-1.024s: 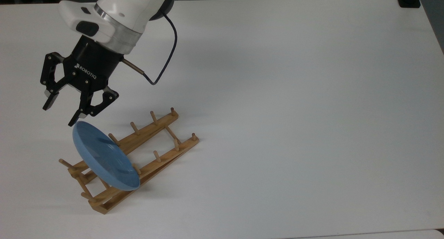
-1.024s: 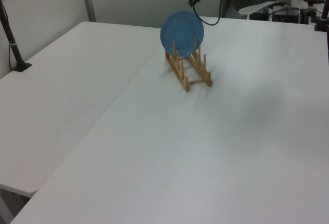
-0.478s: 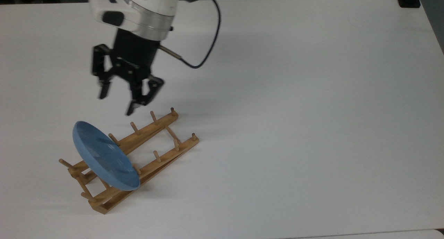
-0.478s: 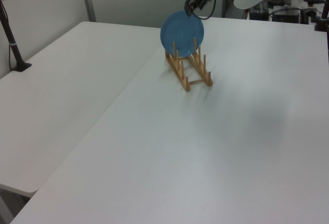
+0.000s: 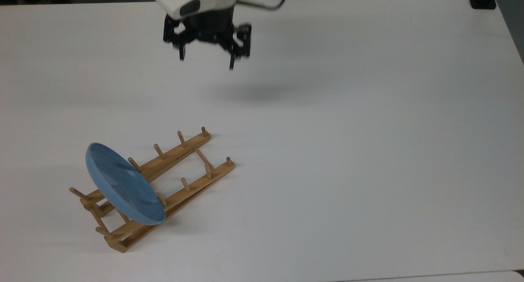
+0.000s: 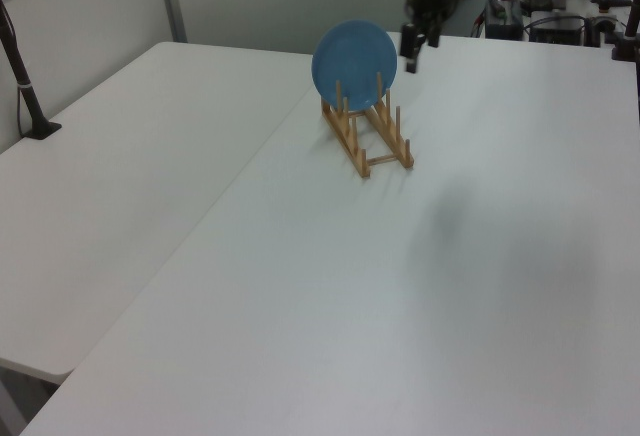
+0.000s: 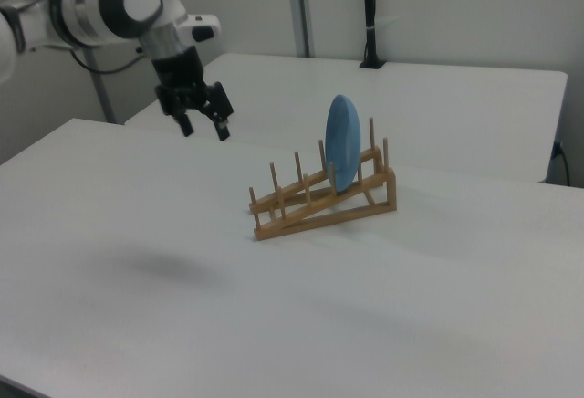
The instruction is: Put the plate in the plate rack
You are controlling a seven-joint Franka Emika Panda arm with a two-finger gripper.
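Hovering empty with fingers spread at the top view's twelve o'clock, the gripper [image 5: 206, 61] should retreat high, clear of the plate [image 5: 123, 184] standing in the plate rack [image 5: 180, 194].

Standing on edge between pegs at the plate rack's [image 5: 163, 183] near-left end in the top view: the plate [image 5: 123, 186]. Above the table [image 5: 368, 130], well apart toward the top view's upper middle: the gripper [image 5: 206, 61].
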